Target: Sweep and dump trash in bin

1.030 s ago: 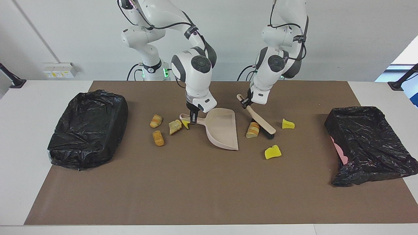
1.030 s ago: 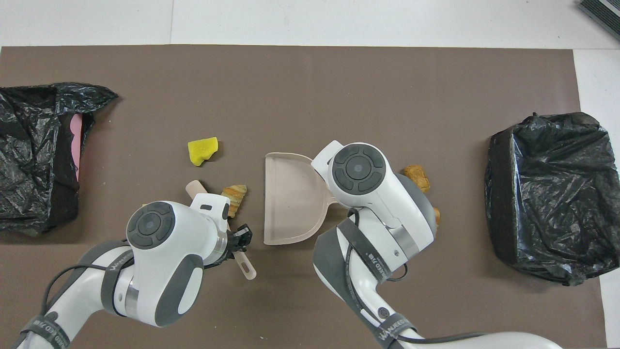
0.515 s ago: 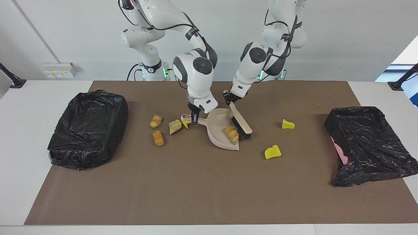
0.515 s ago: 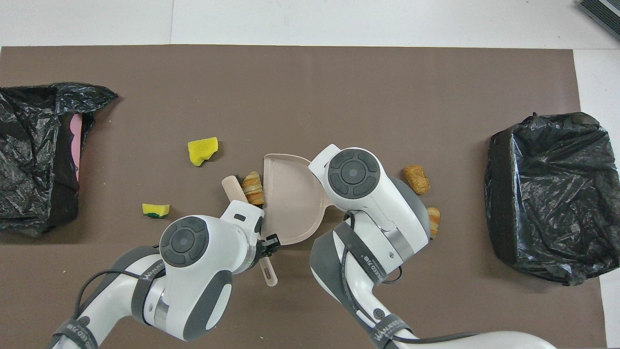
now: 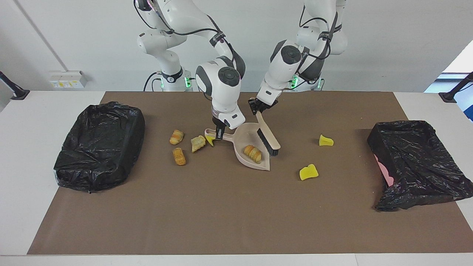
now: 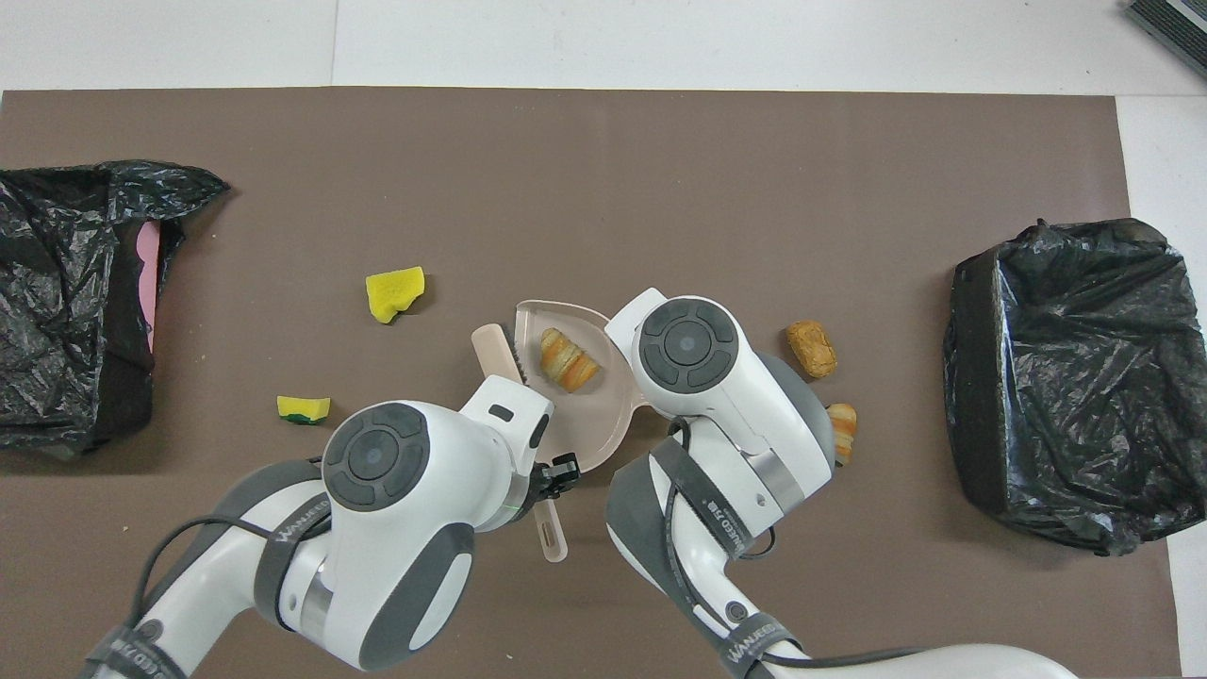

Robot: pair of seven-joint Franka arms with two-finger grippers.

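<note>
Beige dustpan [image 5: 247,137] flat on the brown mat [image 5: 221,214], its handle clamped tight between the fingertips of the right gripper [image 5: 220,133]. Brush [image 5: 268,139] held by its handle in the closed left gripper [image 5: 255,107], bristles down at the dustpan's open edge. Changed within the last second: golden-brown bread piece [image 5: 253,153], a moment ago on the mat just outside the dustpan's mouth with the brush beside it, now lying inside the pan, pushed in by one sweep. Judging from that, one chunk collected and six left. Outside the dustpan on the mat: three bread pieces [image 5: 179,156] and a yellow wedge [image 5: 210,140] beside its handle, toward the right arm's end; two yellow sponge bits [image 5: 309,172] off its mouth, toward the left arm's end. Black-lined bins [image 5: 99,146] well apart from the dustpan, one at each end of the table. Probably next: brush out to the sponge bits, then back toward the mouth, pan kept flat to keep the chunk in.
</note>
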